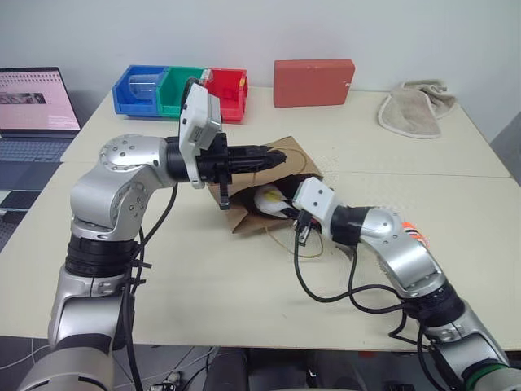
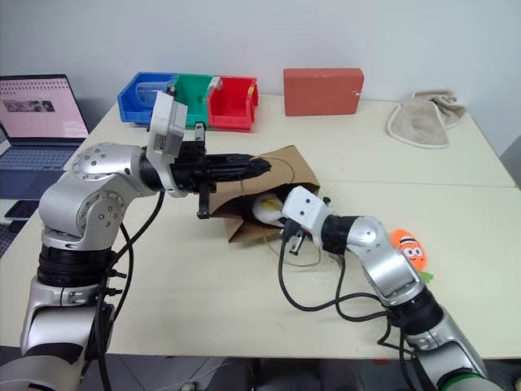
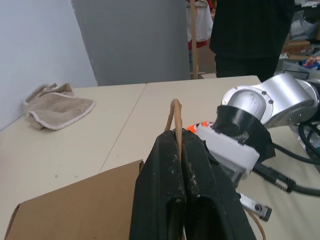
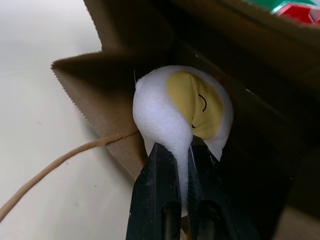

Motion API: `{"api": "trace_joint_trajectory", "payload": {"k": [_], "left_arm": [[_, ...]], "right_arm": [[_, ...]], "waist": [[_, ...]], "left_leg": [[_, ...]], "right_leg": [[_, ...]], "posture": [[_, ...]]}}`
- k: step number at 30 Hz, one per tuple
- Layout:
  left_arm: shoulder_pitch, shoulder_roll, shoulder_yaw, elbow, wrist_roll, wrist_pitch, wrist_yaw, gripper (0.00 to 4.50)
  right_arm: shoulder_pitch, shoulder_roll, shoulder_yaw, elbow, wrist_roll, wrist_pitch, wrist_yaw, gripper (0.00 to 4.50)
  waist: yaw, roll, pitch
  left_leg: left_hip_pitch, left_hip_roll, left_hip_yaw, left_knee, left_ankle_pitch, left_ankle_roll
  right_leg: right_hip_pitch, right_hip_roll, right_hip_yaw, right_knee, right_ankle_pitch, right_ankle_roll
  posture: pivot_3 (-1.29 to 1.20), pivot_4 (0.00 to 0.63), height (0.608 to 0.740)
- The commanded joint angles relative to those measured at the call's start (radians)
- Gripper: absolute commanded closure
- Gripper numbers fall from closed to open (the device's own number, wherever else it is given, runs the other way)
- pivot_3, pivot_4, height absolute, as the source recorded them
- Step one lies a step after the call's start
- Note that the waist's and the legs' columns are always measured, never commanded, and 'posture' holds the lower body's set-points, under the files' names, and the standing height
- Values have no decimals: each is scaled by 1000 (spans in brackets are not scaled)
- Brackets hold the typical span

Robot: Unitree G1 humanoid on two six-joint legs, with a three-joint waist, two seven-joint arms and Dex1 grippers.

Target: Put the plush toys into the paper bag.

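The brown paper bag lies on the table with its mouth facing my right arm. My left gripper is shut on one thin loop handle and holds the bag's upper edge up. A white egg plush toy with a yellow face sits just inside the mouth, with my right gripper shut on its lower edge. The other plush toy, an orange carrot, rests on the table beside my right forearm. The bag's second handle trails loose on the tabletop.
At the table's far side stand blue, green and red bins, a red rectangular box and a beige cloth. A laptop sits at the left. A person in dark clothes stands beyond the table.
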Motion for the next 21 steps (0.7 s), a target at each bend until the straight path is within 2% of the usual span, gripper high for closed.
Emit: {"api": "trace_joint_trajectory", "payload": {"k": [1, 8, 12, 21], "left_arm": [[-15, -8, 27, -33, -31, 7, 14, 4500], [-20, -11, 29, -19, -37, 10, 25, 4500], [-19, -18, 24, -9, -31, 3, 31, 4500], [-11, -19, 22, -8, -24, -1, 35, 4500]], "right_arm": [[-61, 53, 9, 51, -59, -58, -64, 4463], [-90, 111, 42, 133, -145, -152, -105, 4463], [-85, 139, 41, 156, -163, -175, -114, 3374], [-72, 105, 4, 69, -136, -96, -43, 48]], "waist": [[-1, 0, 0], [-1, 0, 0], [-2, 0, 0], [-2, 0, 0]], "left_leg": [[0, 0, 0, 0, 0, 0], [0, 0, 0, 0, 0, 0], [0, 0, 0, 0, 0, 0], [0, 0, -1, 0, 0, 0]], "right_leg": [[0, 0, 0, 0, 0, 0], [0, 1, 0, 1, 0, 0], [0, 1, 0, 1, 0, 0], [0, 1, 0, 1, 0, 0]], "posture": [[0, 150, 740], [0, 150, 740], [0, 150, 740], [0, 150, 740]]}}
